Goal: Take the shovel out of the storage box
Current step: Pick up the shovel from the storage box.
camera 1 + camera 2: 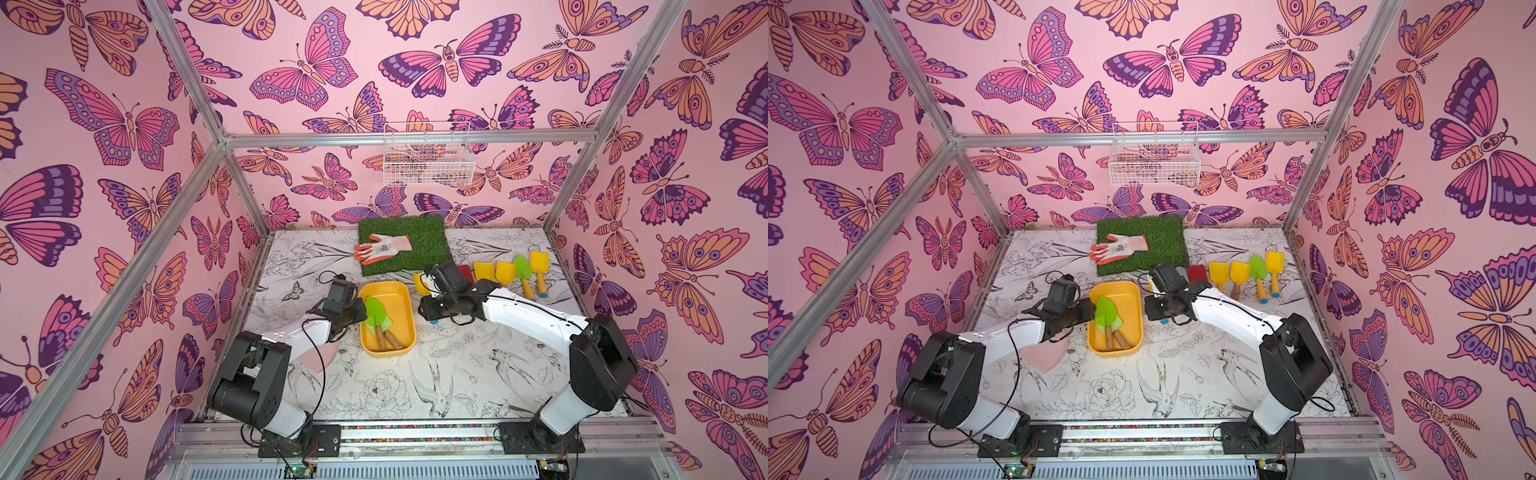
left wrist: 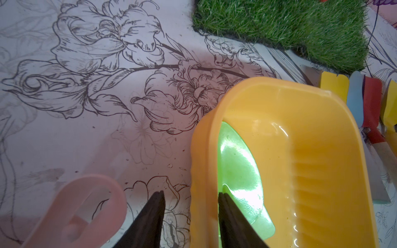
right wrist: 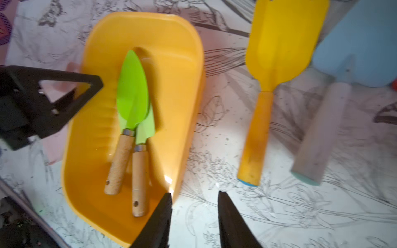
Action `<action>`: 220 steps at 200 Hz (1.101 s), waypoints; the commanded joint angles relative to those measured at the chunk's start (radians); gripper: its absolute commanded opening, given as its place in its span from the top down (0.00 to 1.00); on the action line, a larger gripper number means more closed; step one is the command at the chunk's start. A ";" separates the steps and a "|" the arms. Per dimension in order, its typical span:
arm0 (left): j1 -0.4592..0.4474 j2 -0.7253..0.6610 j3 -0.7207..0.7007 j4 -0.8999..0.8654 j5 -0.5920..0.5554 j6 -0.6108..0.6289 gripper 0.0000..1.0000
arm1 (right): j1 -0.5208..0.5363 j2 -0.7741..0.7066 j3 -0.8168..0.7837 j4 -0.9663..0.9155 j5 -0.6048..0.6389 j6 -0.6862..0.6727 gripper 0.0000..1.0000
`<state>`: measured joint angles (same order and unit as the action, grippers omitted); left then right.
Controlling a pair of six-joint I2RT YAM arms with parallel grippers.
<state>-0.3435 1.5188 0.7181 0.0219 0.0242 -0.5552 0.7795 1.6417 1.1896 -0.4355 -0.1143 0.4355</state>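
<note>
left claw [image 2: 191, 192]: jaws are held apart astride one long wall of the storage box [image 2: 322, 133]; one finger [image 2: 234, 221] is seen inside, close against the wall; the other is seen outside, with a gap left to the rim; no clamping is shown
green shovel [image 2: 236, 161]: is found lying inside the storage box, along the straddled wall; its pointed blade is turned toward the grass mat [image 1: 403, 245], its wooden handle toward the robot's bases; contact with the inner finger cannot be told
second green shovel [image 3: 147, 126]: is partly covered by the first; both handles are laid side by side on the box floor
right claw [image 3: 195, 193]: jaws are held apart, nothing is held between them; one finger is seen at the box's corner, the other over the table [image 3: 214, 139]
yellow shovel [image 3: 279, 43]: is laid on the table just beside the box; a blue shovel [image 3: 354, 53] is laid beside it
pink piece [image 2: 71, 214]: is seen on the table by the outer finger
glove [image 1: 382, 248]: is laid on the grass mat
wire basket [image 1: 428, 160]: is hung on the back wall
</note>
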 commanded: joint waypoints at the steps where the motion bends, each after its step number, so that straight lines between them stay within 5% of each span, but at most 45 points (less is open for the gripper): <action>1: -0.006 -0.019 -0.018 -0.007 -0.024 0.020 0.53 | 0.010 0.033 0.037 0.065 -0.069 0.114 0.64; 140: -0.012 -0.021 -0.019 -0.007 -0.024 0.020 0.53 | 0.122 0.354 0.224 0.129 -0.219 0.363 0.54; 220: -0.012 -0.001 -0.011 -0.007 -0.024 0.021 0.53 | 0.140 0.484 0.326 0.109 -0.287 0.391 0.62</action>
<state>-0.3523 1.5055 0.7097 0.0219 0.0097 -0.5499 0.9012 2.0979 1.4693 -0.3084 -0.3737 0.8146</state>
